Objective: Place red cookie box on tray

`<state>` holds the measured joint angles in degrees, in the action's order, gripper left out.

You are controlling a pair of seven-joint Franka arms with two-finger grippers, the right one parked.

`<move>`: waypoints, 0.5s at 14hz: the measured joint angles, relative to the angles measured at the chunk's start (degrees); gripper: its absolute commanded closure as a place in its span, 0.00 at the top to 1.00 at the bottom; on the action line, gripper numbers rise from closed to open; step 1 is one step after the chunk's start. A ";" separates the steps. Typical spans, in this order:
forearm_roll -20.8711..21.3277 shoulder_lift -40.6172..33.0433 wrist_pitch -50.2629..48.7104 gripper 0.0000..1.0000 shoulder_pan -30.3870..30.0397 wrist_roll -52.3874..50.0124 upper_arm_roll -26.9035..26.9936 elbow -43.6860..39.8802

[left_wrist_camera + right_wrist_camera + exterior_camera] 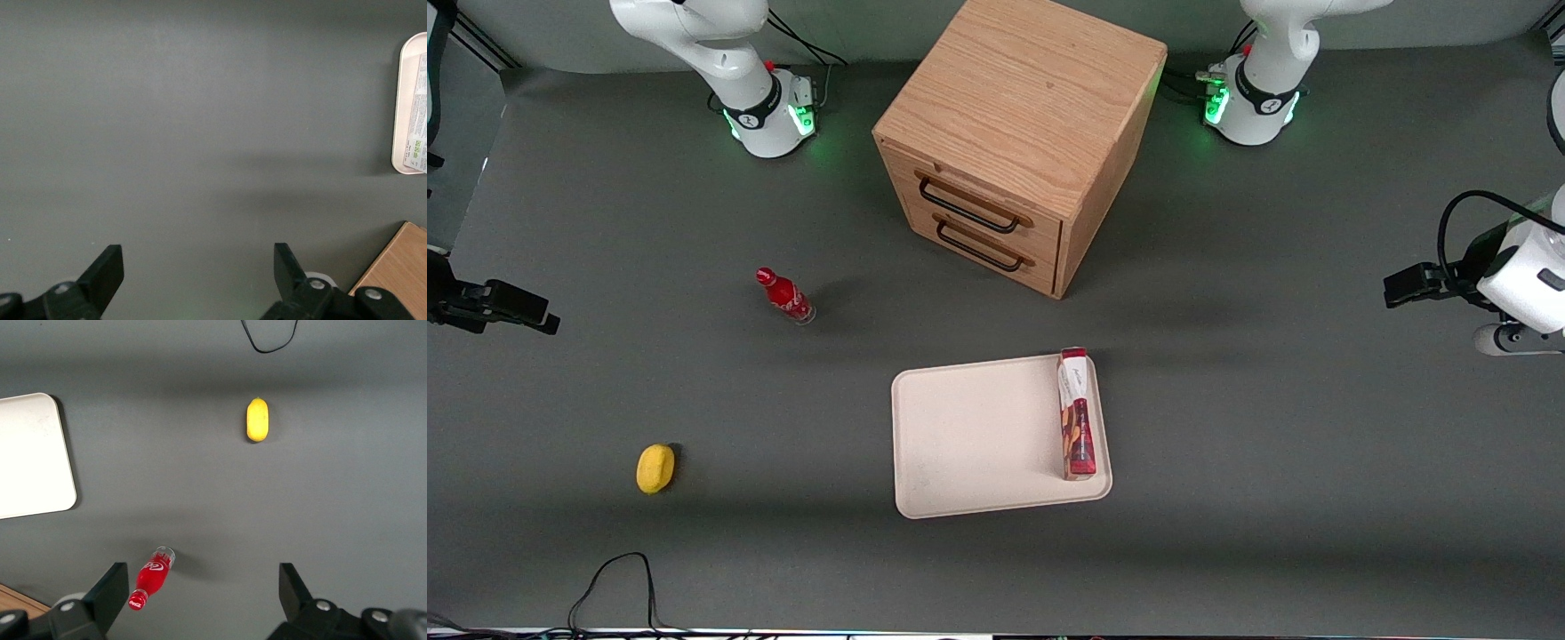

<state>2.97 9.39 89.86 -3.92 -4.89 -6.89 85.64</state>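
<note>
The red cookie box (1076, 414) already lies on the tray (978, 436), along its edge nearest the gripper (199, 273), which hangs well apart, spread wide and empty. Task looks finished.

No wording can be read with certainty anywhere. The red cookie box (1076, 414), lying on the tray (969, 436) along its edge toward the working arm's end of the bench, carries small print on its white label end, too small to make out. The red soda bottle (785, 296) shows a white script logo, also illegible. The gripper (1405, 286) hangs with jaws wide apart above bare bench, well apart from the tray, and bears no marking.
</note>
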 measured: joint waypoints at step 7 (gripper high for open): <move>-0.89 -0.04 1.44 1.00 0.35 3.63 3.73 0.11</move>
<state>2.07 9.35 91.30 -3.57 -1.26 -3.16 85.75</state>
